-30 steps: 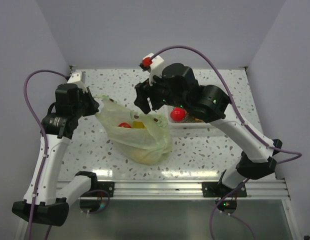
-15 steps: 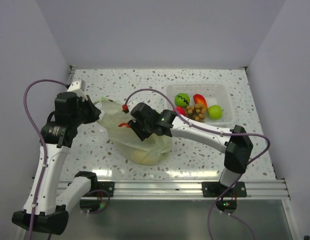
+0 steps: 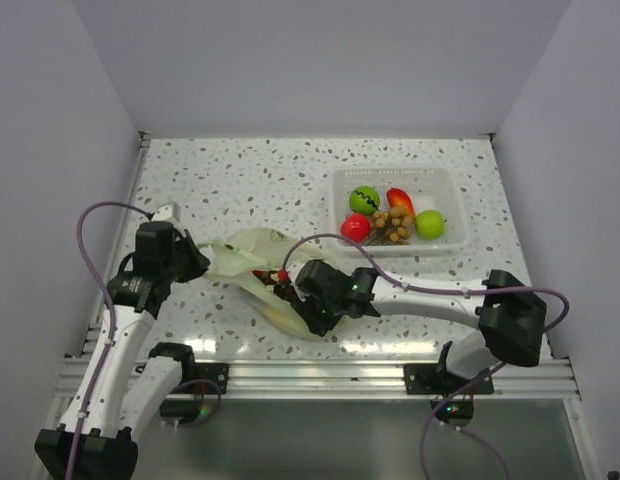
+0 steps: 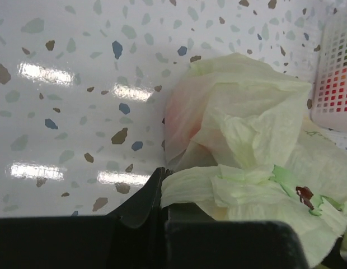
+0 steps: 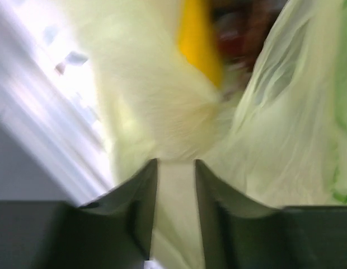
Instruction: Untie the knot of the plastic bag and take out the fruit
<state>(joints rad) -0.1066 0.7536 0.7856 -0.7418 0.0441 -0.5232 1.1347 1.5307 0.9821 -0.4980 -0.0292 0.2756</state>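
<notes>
The pale green plastic bag (image 3: 252,248) lies flattened left of centre. My left gripper (image 3: 197,266) is shut on a bunched fold of its edge (image 4: 162,171). A twisted bunch of plastic (image 4: 240,182) sits just right of the jaws; I cannot tell if it is a tied knot. My right gripper (image 3: 293,300) is low at the bag's near right side. Its jaws (image 5: 176,162) stand a narrow gap apart with pale plastic filling the gap. A yellow fruit (image 5: 198,39) and blurred dark red pieces (image 5: 240,28) lie just ahead. A round red fruit (image 3: 355,227) lies in the tray.
A clear tray (image 3: 450,178) at the back right also holds a green ball with a dark zigzag (image 3: 364,199), a red pointed piece (image 3: 399,200), a brownish grape-like cluster (image 3: 397,224) and a lime green apple (image 3: 429,223). The tray's corner shows in the left wrist view (image 4: 336,84).
My right arm moved nearer and dropped low onto the bag. My left gripper pulled the bag's edge nearer and lower; the bag flattened.
</notes>
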